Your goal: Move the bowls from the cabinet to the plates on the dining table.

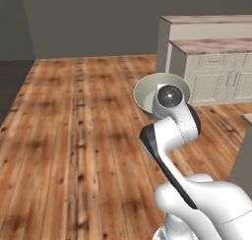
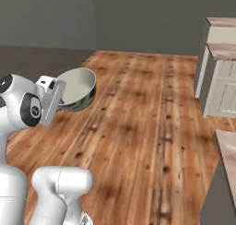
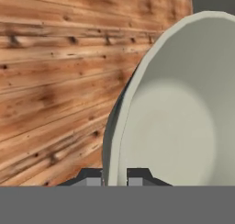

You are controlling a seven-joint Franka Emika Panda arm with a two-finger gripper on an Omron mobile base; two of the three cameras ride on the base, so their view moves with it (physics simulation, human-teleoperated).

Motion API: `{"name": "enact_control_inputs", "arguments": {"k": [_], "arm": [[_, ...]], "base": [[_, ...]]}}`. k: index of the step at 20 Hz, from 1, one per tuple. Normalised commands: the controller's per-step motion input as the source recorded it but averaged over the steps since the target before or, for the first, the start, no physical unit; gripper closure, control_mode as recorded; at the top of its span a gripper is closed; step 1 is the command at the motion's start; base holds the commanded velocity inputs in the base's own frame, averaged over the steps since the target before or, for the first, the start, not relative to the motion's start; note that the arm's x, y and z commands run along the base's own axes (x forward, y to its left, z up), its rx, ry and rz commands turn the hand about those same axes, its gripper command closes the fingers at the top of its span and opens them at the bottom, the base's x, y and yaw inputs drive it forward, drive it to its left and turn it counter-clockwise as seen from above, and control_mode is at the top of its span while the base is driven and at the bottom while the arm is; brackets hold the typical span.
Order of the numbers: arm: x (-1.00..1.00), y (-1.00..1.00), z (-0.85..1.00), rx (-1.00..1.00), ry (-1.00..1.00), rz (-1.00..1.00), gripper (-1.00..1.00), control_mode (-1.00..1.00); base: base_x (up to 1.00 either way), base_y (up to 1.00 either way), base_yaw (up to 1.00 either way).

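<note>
Right up against the hand camera we've got the bowl (image 3: 183, 117), tipped on its side with the pale inside facing us. Behind it the wooden floor (image 1: 74, 135) spreads out, and the cream cabinets with marble tops (image 1: 216, 72) sit off to the right. Our tool (image 3: 114, 177) is clamped shut on the bowl's rim, carrying it in mid-air above the floor

I can't read any text, label, brand, number or sign from here: none on the bowl (image 2: 78, 88), the wooden floor (image 1: 74, 135) or the cream cabinets (image 1: 216, 79) beyond it.
</note>
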Motion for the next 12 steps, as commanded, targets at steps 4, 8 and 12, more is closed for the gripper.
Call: {"name": "enact_control_inputs", "arguments": {"k": [4, 8, 12], "arm": [[0.00, 0.00, 0.00, 0.00, 0.00, 0.00, 1.00, 1.00], [0.00, 0.00, 0.00, 0.00, 0.00, 0.00, 1.00, 1.00], [0.00, 0.00, 0.00, 0.00, 0.00, 0.00, 1.00, 1.00]], "base": [[1.00, 0.44, -0.17], [1.00, 0.48, -0.17], [1.00, 0.48, -0.16]]}}
